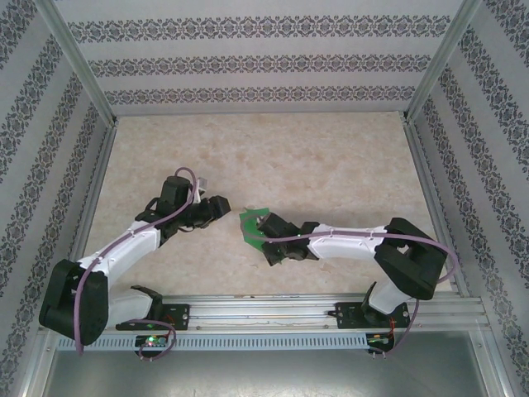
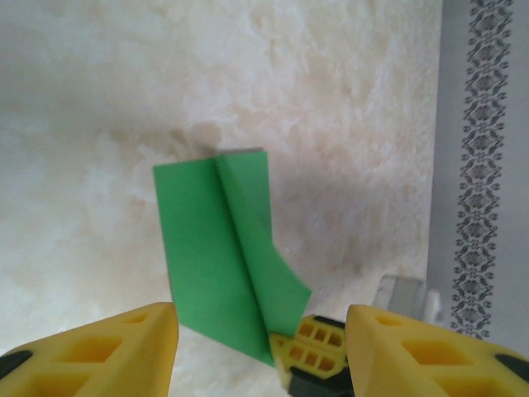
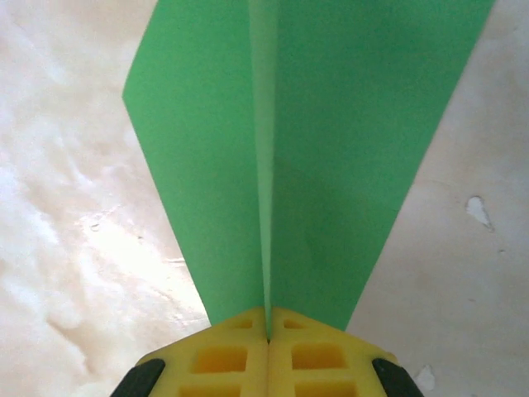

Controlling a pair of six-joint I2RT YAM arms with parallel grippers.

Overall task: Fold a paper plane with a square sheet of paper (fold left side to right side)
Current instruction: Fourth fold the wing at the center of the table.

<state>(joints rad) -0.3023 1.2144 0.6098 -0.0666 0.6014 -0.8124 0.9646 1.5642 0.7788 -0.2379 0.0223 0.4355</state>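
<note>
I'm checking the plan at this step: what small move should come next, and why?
Probably hand the paper plane over to the left end effector: the right end effector is shut on its narrow end, and the left end effector stands open, apart from it.

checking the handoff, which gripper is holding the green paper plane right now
The right gripper: its jaws are shut on the paper plane. The left gripper stands open, gripping nothing.
</note>
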